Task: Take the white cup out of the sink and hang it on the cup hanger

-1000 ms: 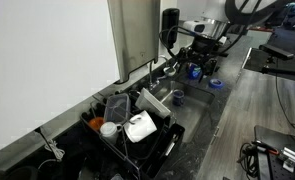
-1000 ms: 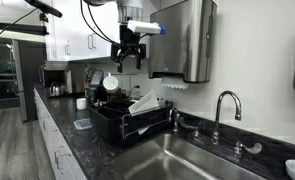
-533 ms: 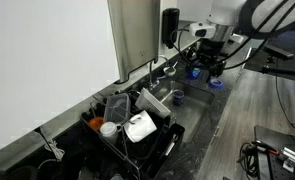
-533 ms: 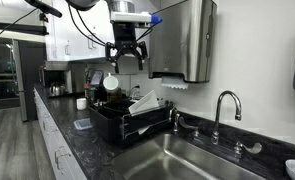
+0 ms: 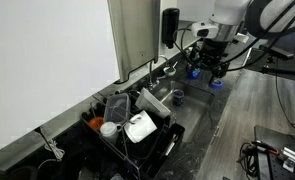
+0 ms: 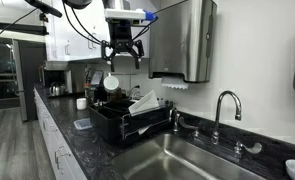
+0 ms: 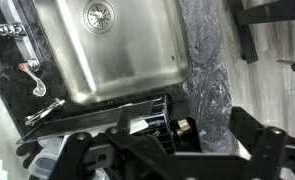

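The white cup (image 6: 110,82) sits tilted at the top of the black wire cup hanger (image 6: 118,122), mouth toward the camera; it also shows in an exterior view (image 5: 109,128). My gripper (image 6: 123,58) hovers high above the sink side of the hanger, fingers spread and empty, not touching it. It also shows in an exterior view (image 5: 208,64). In the wrist view the gripper (image 7: 162,150) is open, looking down on the hanger (image 7: 137,112) and the metal sink (image 7: 127,50). The sink (image 6: 182,160) holds a small cup.
A faucet (image 6: 225,104) stands at the sink's back rim. A flat white plate-like piece (image 6: 143,103) leans in the hanger. A steel wall dispenser (image 6: 183,40) hangs close beside the gripper. Small blue things (image 5: 215,84) sit on the counter.
The gripper has turned, staying in nearly the same spot by the sink. It stays open. The cup has not moved.
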Robot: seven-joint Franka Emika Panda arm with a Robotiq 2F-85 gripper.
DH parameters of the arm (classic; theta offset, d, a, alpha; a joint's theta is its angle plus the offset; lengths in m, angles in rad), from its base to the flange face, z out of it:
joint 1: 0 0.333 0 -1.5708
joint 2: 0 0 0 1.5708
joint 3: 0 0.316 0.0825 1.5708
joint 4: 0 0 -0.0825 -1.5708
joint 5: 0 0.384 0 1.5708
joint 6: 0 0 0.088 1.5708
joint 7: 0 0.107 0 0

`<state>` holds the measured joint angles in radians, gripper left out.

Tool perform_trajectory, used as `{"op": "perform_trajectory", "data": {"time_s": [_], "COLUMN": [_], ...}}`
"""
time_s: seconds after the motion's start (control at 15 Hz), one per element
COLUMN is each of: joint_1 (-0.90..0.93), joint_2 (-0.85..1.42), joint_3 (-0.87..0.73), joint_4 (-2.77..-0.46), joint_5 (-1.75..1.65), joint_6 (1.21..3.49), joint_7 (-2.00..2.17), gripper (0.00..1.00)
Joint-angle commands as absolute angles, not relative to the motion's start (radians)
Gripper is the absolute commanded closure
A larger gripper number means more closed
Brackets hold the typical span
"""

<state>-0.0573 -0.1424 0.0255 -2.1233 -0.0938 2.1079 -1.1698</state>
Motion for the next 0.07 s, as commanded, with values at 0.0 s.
{"op": "perform_trajectory", "data": {"time_s": [0.0], "joint_1": [-0.030], "joint_2": [-0.142], "joint_3": [0.000], "joint_4": [-2.122], "joint_5": [-0.098], "joint_6": [2.106], "joint_7": [-1.166], "gripper": [0.00]}}
